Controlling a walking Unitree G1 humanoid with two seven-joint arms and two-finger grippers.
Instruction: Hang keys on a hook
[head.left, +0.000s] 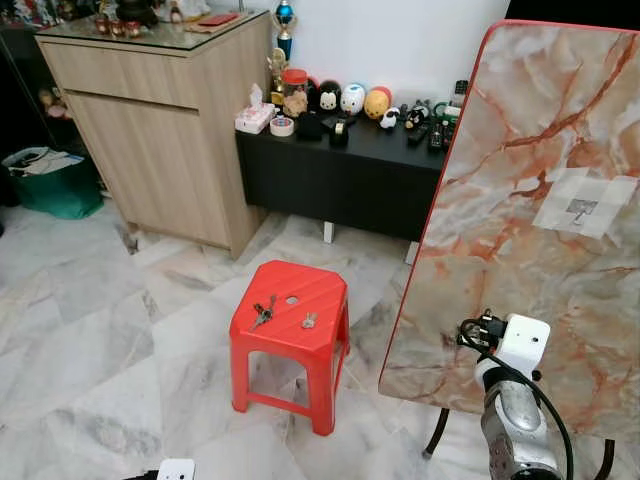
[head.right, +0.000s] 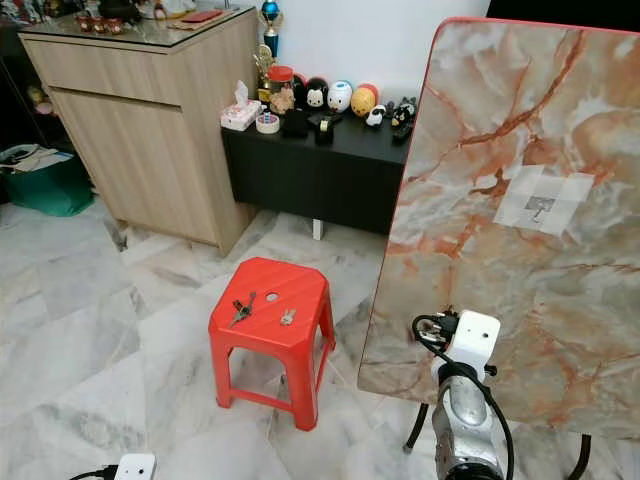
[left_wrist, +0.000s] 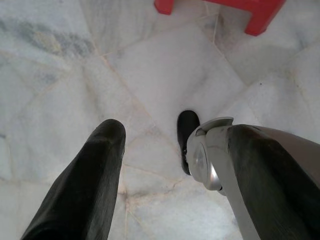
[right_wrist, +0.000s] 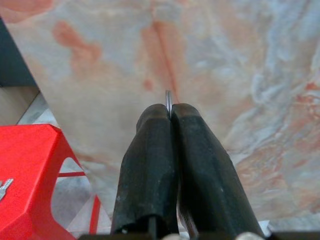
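R gripper (right_wrist: 170, 112) has its fingers pinched tight on a thin metal key ring (right_wrist: 168, 100), held up near the marble board (head.left: 540, 200). Hook (head.left: 580, 209) sits at 1 o'clock from it, well apart, so pickup looks done, hanging isn't. More keys (head.left: 263, 313) lie on the red stool (head.left: 290, 305). L gripper (left_wrist: 170, 145) idles over the floor, fingers wide

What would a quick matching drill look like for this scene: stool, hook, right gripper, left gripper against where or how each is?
Things:
1. stool
2. hook
3. right gripper
4. left gripper

States:
A. taped to the marble board
B. open, over the floor
C. red, bunch of keys on top
D. shut on a thin metal ring

Pairs: 1-C, 2-A, 3-D, 4-B
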